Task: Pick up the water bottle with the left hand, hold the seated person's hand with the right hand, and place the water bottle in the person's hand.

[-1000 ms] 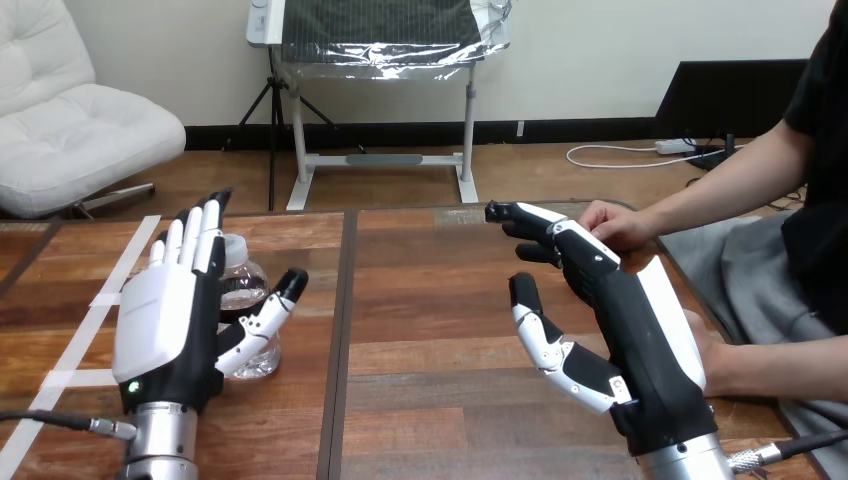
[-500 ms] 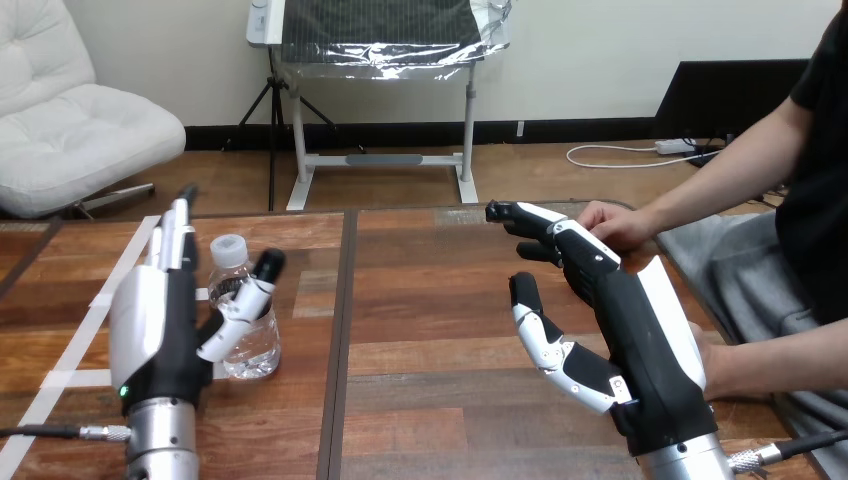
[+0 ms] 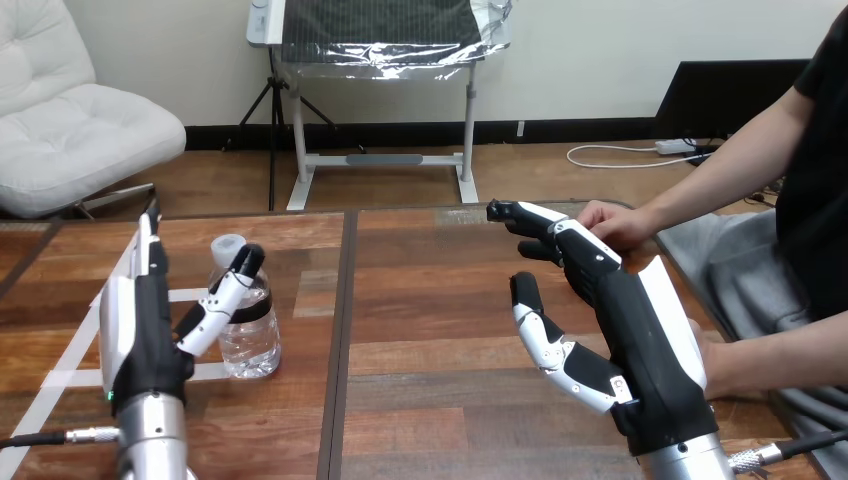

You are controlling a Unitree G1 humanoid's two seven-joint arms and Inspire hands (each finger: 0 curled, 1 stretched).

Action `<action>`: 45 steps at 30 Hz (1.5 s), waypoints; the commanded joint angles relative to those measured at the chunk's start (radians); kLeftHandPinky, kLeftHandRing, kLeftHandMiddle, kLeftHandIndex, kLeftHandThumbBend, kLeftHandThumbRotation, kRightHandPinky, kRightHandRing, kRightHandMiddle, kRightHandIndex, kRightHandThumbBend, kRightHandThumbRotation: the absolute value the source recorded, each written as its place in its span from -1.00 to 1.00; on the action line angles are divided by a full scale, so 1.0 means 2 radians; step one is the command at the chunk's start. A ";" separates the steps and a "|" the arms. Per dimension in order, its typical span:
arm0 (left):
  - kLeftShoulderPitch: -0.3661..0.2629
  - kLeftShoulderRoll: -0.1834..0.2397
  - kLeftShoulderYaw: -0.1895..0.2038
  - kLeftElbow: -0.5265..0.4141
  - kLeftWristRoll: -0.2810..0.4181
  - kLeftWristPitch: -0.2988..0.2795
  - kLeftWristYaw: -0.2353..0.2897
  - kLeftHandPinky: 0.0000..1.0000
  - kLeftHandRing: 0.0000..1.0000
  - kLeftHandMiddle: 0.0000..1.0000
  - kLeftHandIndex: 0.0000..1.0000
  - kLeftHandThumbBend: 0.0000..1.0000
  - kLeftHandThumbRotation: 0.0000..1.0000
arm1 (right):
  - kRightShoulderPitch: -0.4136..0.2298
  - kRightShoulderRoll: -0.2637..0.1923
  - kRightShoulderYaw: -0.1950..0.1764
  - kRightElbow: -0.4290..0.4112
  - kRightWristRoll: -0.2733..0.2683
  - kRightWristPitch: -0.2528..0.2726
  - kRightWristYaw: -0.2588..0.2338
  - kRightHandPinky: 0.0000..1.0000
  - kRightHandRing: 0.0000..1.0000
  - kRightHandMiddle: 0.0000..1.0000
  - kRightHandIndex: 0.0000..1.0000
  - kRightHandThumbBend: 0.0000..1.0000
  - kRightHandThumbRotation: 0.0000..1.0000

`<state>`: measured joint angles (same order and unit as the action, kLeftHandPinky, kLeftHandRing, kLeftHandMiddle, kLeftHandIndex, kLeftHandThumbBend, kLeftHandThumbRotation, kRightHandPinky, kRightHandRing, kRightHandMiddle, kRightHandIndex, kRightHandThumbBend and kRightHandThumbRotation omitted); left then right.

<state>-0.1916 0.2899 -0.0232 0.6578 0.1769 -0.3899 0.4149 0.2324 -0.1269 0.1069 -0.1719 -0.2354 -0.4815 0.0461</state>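
A clear water bottle (image 3: 245, 325) with a white cap stands upright on the left part of the wooden table (image 3: 430, 300). My left hand (image 3: 140, 320) stands edge-on just left of it, fingers straight, thumb reaching across the bottle's front near its neck. My right hand (image 3: 625, 320) hovers over the table's right part, fingers extended forward and to the left, away from the person's hand (image 3: 612, 222), which is close beside my knuckles. A second hand of the person (image 3: 712, 355) lies behind my right palm, mostly hidden.
White tape strips (image 3: 75, 378) mark the table's left part. A dark seam (image 3: 340, 330) runs front to back between the two tabletops. The person sits at the right side.
My left hand has rotated from back-facing to edge-on and shifted left, uncovering the bottle; its thumb now hovers in front of the bottle's upper part. The right hand and the person's hands have stayed put.
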 commanded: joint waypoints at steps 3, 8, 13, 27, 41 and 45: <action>-0.061 -0.009 0.026 0.008 -0.028 0.041 -0.030 1.00 1.00 1.00 1.00 0.79 0.13 | -0.031 -0.003 -0.006 -0.007 0.002 -0.007 -0.003 0.62 0.69 0.70 0.57 -0.81 -1.00; -0.070 -0.012 0.034 0.013 -0.042 0.056 -0.047 1.00 1.00 1.00 1.00 0.83 0.04 | -0.030 -0.004 -0.006 -0.009 0.002 -0.005 -0.002 0.61 0.69 0.69 0.56 -0.80 -1.00; -0.086 -0.012 0.041 0.033 -0.051 0.067 -0.062 1.00 1.00 1.00 1.00 0.84 -0.02 | -0.029 -0.004 -0.006 -0.010 0.001 -0.003 -0.002 0.61 0.68 0.68 0.56 -0.79 -1.00; -0.132 -0.007 0.047 0.101 -0.055 0.091 -0.093 0.93 1.00 1.00 1.00 0.88 -0.08 | -0.025 -0.004 -0.005 -0.015 0.002 0.002 0.000 0.57 0.65 0.68 0.55 -0.75 -1.00; -0.158 -0.004 0.042 0.133 -0.051 0.118 -0.126 0.89 1.00 1.00 1.00 0.94 -0.02 | -0.024 -0.002 -0.003 -0.021 0.002 0.003 0.000 0.58 0.67 0.67 0.52 -0.73 -1.00; -0.164 -0.004 0.041 0.142 -0.051 0.121 -0.136 0.89 1.00 1.00 1.00 0.97 -0.03 | -0.024 -0.001 -0.003 -0.021 0.000 0.004 -0.001 0.60 0.68 0.67 0.51 -0.73 -1.00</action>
<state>-0.4248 0.2707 0.0571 0.9150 0.0715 -0.1519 0.1675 0.2325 -0.1271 0.1069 -0.1723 -0.2366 -0.4757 0.0480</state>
